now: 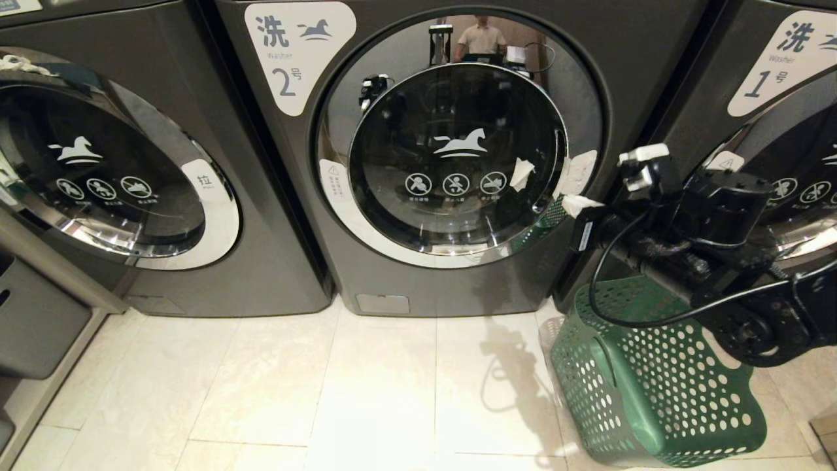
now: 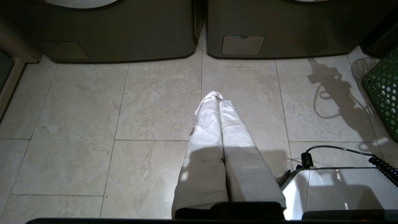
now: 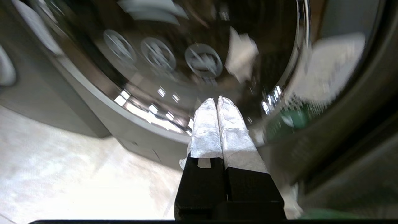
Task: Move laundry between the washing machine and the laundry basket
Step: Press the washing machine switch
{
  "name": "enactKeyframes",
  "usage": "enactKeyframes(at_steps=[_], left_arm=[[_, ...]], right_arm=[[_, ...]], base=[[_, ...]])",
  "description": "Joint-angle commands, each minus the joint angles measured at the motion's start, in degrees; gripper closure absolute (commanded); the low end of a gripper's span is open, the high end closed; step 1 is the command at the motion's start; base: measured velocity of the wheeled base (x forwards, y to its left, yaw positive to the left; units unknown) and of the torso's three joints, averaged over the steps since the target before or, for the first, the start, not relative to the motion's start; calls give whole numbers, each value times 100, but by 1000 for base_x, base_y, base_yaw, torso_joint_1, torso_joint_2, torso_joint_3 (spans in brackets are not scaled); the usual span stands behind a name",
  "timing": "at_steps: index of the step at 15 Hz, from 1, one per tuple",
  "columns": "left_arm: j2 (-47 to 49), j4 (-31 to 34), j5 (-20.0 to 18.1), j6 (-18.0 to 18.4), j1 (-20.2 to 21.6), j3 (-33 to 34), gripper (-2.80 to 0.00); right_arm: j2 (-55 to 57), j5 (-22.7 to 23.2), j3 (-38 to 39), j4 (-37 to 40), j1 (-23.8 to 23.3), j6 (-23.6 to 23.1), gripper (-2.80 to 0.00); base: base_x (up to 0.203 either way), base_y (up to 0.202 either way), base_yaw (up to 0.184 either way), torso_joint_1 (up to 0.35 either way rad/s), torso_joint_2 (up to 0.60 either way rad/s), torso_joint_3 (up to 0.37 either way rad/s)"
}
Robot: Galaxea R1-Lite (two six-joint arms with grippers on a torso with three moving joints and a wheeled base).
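You face a tiled floor (image 1: 366, 392) lined with front-loaders. The washing machine (image 1: 451, 157) marked 2 stands centre, door closed, facing you; expect stiff resistance, so pull at its right rim. The laundry basket (image 1: 654, 392), light and rigid, tilts right of it. Right pincer (image 3: 217, 102), pressed together, nears the door; left pincer (image 2: 217, 96), pressed together, hangs over the floor.

laundry basket (image 1: 654, 386) contents hidden, washing machine (image 3: 102, 102) blurred

Head view down on washing machine (image 1: 451, 157), left wrist low over floor (image 2: 124, 124), right wrist close on its door (image 3: 186, 62)
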Motion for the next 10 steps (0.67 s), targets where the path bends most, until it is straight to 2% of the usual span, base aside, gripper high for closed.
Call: enactKeyframes(at_steps=[1,3,5,8,10], left_arm=[[-2,5,5,-8,-2,0,0],[-2,5,5,-65,-2,-9,0],[-2,5,5,-131,4,-9,0],[-2,5,5,-131,-2,-9,0],[-2,5,5,-131,-2,-9,0]], right_arm=[[-1161,1,-157,261,270,41,0],[-1753,-22,-589,869,394,78,0],[-1893,-102,-1444,1559,437,155,0],[-1900,-149,-2499,2700,455,597,0],[-1721,-148,-3153,3169,457,1040,0]], base=[[0,0,0,0,0,0],[0,0,0,0,0,0],[0,0,0,0,0,0],[0,0,0,0,0,0],[0,0,0,0,0,0]])
